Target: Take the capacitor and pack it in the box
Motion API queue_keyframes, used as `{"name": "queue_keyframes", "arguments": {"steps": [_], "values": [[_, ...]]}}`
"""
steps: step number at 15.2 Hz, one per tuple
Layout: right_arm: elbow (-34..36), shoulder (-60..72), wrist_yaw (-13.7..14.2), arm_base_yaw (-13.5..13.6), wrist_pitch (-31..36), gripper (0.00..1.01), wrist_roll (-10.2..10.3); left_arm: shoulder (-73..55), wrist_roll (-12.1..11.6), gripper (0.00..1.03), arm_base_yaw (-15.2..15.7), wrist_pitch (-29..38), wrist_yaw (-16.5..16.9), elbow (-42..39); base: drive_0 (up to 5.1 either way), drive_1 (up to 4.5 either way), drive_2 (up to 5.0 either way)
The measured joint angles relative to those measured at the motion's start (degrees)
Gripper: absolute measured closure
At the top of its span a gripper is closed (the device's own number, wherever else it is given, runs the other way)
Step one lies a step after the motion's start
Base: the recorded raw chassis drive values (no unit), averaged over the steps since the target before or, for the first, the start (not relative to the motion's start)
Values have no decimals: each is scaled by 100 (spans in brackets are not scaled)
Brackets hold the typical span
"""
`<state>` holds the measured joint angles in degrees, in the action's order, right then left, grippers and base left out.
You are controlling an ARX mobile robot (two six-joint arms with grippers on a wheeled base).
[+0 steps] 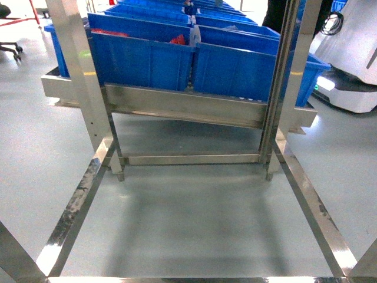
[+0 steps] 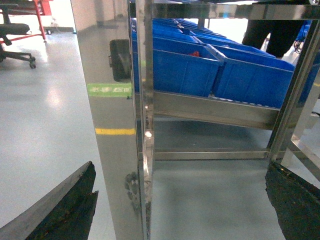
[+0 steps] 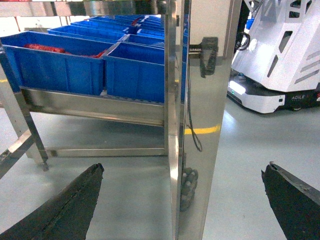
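At the bottom corners of the left wrist view, the left gripper [image 2: 175, 210] is holding its two dark fingers [image 2: 70, 207] spread wide apart, with nothing between them but grey floor [image 2: 210, 200] and a steel post [image 2: 115, 150] standing just ahead. The right gripper [image 3: 182, 205] is likewise spreading its fingers [image 3: 65, 210] wide at the bottom corners of its view, pinching nothing, facing another steel upright [image 3: 200, 150]. Neither gripper is showing in the head view.

Lower in the head view, the steel frame [image 1: 76, 206] is lying low on the floor, forming a rectangle. Farther back, at mid-frame, a slanted steel shelf [image 1: 182, 106] is carrying rows of blue bins [image 1: 147, 62] running toward the top of the frame; something red [image 1: 178, 40] is sitting in one of them.

At the upper right, a white wheeled machine [image 1: 353, 65] is standing on the floor beyond the rack. An office chair [image 2: 15, 35] is showing at the upper left of the left wrist view.

Neither the box nor a capacitor is appearing in any view.
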<state>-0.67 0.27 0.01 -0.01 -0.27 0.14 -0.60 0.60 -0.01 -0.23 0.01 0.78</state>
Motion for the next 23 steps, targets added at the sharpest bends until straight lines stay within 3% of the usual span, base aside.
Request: {"name": "queue_keyframes", "arguments": {"steps": [23], "values": [[0, 0, 0, 0, 0, 3, 0, 0, 0, 5, 0, 0, 0, 0, 0, 0, 0]]}}
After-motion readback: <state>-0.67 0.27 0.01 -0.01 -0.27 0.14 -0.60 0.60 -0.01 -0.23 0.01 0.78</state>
